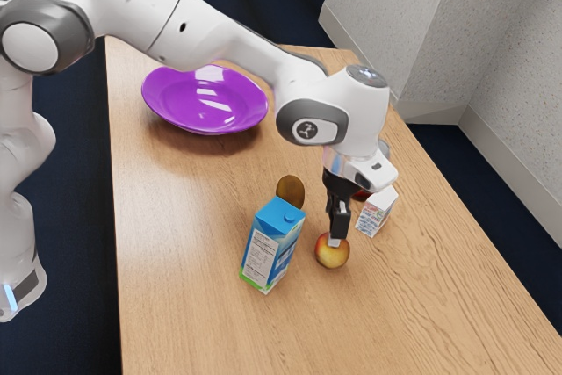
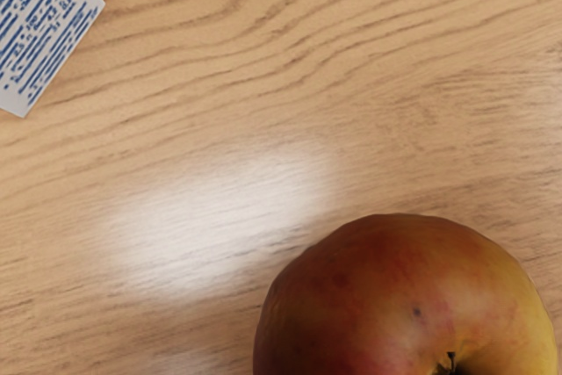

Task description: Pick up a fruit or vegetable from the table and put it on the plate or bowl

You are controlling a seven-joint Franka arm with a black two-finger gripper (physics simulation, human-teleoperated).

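- Gripper (image 1: 336,233) points straight down over the apple (image 1: 333,254), its tip at the apple's top. We think the vertical approach is to drop between the neighbouring cartons without knocking them.
- Opening state: we can't tell. The exterior view looks at the hand edge-on, so the gap doesn't read. No sign of a hold either, as the apple looks to be resting on the table (image 1: 439,305).
- The wrist view has the apple close under the hand, stem dimple showing, bare wood grain around it.
- Blue milk carton (image 1: 274,245) stands upright just beside the apple, on the exterior view's left.
- Small white carton (image 1: 377,212) stands near the apple on the other side, slightly further back. That makes a tight slot, which is why we centre on the apple.
- A brown kiwi-like fruit (image 1: 291,188) sits behind the apple, past the blue carton. Something red is partly hidden behind the hand; we can't identify it.
- Purple plate (image 1: 205,98) is well apart from the apple, toward the far end of the table, with nothing on it.
- Our read: we're at the pre-grasp or grasp stage, and lift and transfer are not yet done.
- Risks: a round apple can roll out of a pinch, and the blue carton could get clipped on the way to the plate. Lift high first.
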